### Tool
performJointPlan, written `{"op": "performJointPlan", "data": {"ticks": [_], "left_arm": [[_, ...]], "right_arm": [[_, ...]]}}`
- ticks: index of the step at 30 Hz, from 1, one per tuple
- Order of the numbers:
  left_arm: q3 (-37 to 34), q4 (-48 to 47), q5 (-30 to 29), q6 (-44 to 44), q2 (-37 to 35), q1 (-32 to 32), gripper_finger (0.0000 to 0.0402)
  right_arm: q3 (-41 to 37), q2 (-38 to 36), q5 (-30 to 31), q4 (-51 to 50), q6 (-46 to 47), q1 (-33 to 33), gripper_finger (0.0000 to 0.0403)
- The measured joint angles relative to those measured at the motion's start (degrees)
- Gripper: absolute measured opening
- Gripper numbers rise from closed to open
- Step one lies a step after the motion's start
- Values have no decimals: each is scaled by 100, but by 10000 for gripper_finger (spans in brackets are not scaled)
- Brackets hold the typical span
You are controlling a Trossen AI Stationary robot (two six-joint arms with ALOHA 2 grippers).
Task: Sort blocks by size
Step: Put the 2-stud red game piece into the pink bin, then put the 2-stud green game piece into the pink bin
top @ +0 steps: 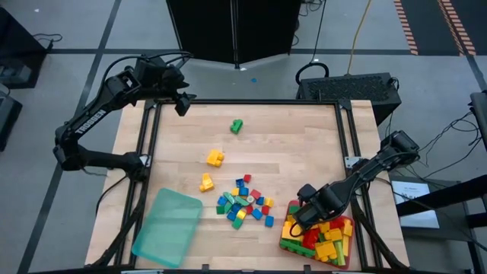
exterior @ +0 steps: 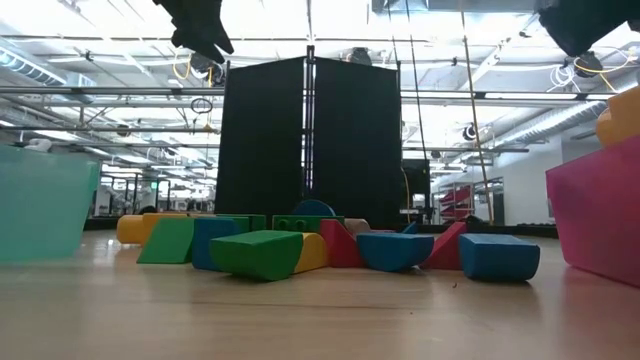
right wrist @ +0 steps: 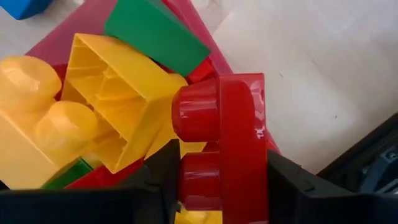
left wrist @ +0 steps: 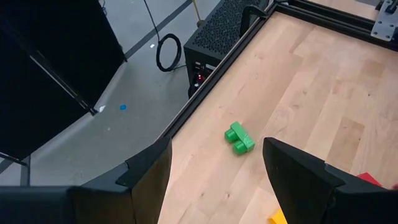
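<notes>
Grip on a red brick (right wrist: 224, 143): right gripper (top: 304, 215) has it clamped btw both fingers, hanging just over the red tray (top: 292, 207) piled w/ bigger blocks. Left gripper (top: 183, 103) waits w/ jaws spread wide at the far left table corner, near the lone green brick (left wrist: 239, 137). Bricks look light, rigid, prob slick plastic, so best pinched across flat side walls, not the studs

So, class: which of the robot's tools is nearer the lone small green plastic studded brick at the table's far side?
Left. The left tool hangs open near the far-left corner, a short way from the green brick. The right tool is over the red tray near the near-right corner, gripping a red brick.
</notes>
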Motion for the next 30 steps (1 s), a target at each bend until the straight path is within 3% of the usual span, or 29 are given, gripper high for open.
{"op": "performJointPlan", "data": {"ticks": [5, 8, 25, 30], "left_arm": [[0, 0, 0, 0, -2, -1, 255], [0, -1, 0, 0, -2, 0, 255], [0, 92, 0, 39, 133, -2, 255], [0, 83, 0, 37, 227, -2, 255]], "right_arm": [[-4, 0, -2, 187, -162, 2, 222], [-4, 0, -2, 333, -379, 2, 242], [508, 0, 190, -45, -690, -129, 235], [920, 0, 995, -102, -1049, -606, 235]]}}
